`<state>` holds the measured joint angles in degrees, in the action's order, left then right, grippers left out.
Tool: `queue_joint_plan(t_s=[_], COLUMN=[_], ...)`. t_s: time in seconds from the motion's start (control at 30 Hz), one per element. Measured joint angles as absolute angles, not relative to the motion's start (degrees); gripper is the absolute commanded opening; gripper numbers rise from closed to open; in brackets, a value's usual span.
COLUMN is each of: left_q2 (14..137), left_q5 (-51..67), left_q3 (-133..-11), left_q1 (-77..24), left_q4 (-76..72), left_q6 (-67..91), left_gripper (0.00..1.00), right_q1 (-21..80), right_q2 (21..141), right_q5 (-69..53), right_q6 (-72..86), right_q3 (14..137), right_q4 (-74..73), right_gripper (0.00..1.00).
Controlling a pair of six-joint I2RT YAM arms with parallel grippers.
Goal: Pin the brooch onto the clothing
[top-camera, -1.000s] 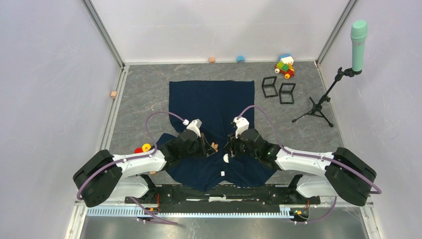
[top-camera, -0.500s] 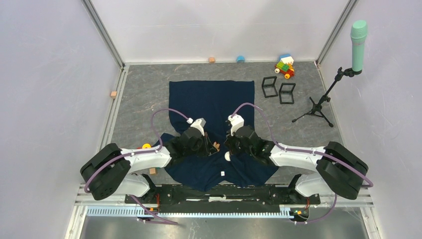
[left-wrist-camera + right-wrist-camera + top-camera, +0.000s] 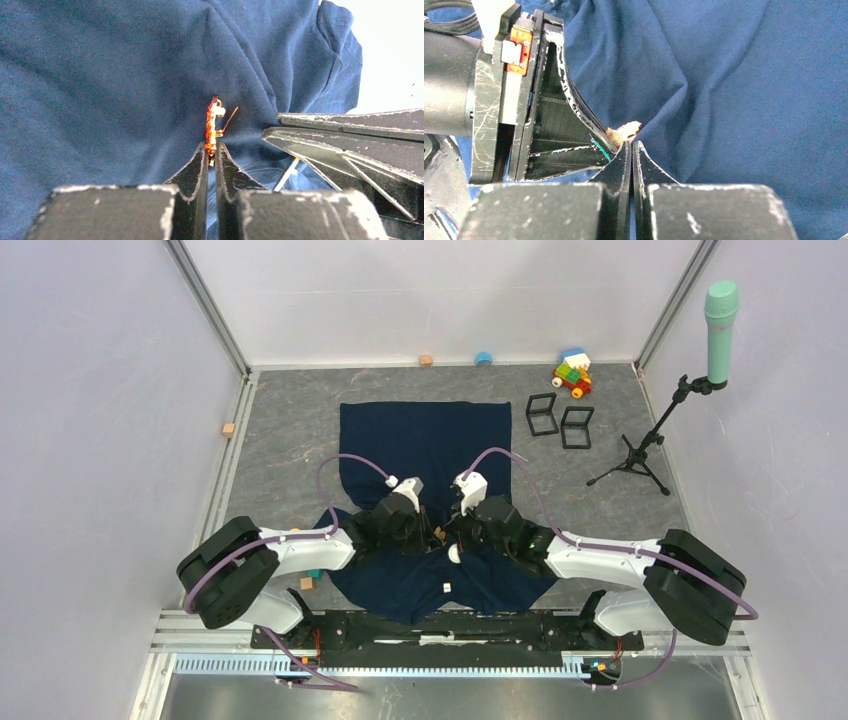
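The clothing [image 3: 420, 435], a dark navy shirt, lies spread on the grey table, bunched up near the grippers. My left gripper [image 3: 430, 533] [image 3: 211, 146] is shut on the brooch [image 3: 212, 125], a small orange-red piece with a thin pin sticking out to its right, held edge-on against the cloth [image 3: 100, 75]. My right gripper [image 3: 452, 533] [image 3: 631, 142] is shut right beside it, tips pinching a raised fold of the clothing [image 3: 749, 75]. The brooch [image 3: 623, 131] shows as an orange speck just left of the right tips. Both pairs of tips almost touch.
Two black wire frames [image 3: 560, 420] and a colourful toy vehicle [image 3: 573, 373] stand at the back right. A tripod stand [image 3: 640, 455] holds a teal microphone [image 3: 720, 315] at the right. Small blocks [image 3: 229, 429] [image 3: 426, 360] lie by the walls.
The right gripper has closed on the cloth. Both arms have drawn inward, the left carrying the brooch to the right until the two grippers meet over the shirt.
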<state>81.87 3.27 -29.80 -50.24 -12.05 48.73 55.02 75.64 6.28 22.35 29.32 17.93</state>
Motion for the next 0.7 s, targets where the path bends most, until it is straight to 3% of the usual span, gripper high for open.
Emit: queue_joint_plan(t_s=[0.7], left_q2=[79.15], left_q5=[1.04], left_q3=[-27.33], left_q1=[-50.76], left_q4=[-15.27], left_q6=[48.51], left_gripper=[0.02], right_q1=[56.62], right_q2=[78.61], right_q5=[1.63], right_q6=[21.98], right_q3=[27.4], right_q4=[18.48], right_gripper=[0.0])
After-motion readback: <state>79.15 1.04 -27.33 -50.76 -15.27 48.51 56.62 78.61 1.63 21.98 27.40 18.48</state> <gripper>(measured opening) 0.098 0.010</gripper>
